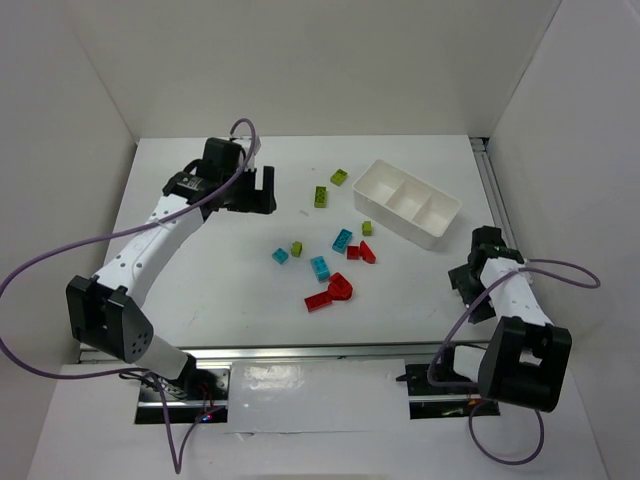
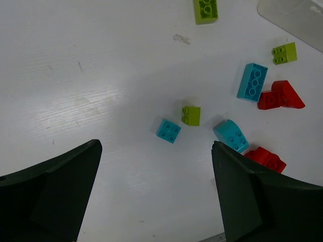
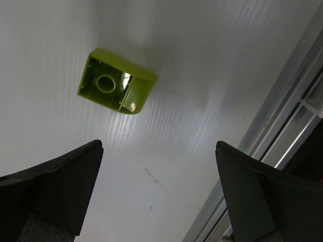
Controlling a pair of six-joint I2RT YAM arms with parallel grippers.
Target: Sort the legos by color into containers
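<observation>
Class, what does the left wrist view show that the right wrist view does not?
Left wrist only: blue bricks, red bricks, small green bricks and the tray corner. Right wrist only: one upturned green brick, hollow side showing, and a metal rail. Both: the white table, with the left fingers and right fingers open at the bottom corners.

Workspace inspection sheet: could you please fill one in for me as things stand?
Surface: white table, faintly scuffed.
Job's things: red, cyan and green legos scattered on the table; tray with three sections, no brick seen inside; one green brick near the right end effector, hollow side showing.
Clutter: nothing seen.
End effectors: left end effector open over the legos; right open, both empty.
Cables: purple cables loop wide, clear of the legos.
Surroundings: white walls; metal rail on the right.
</observation>
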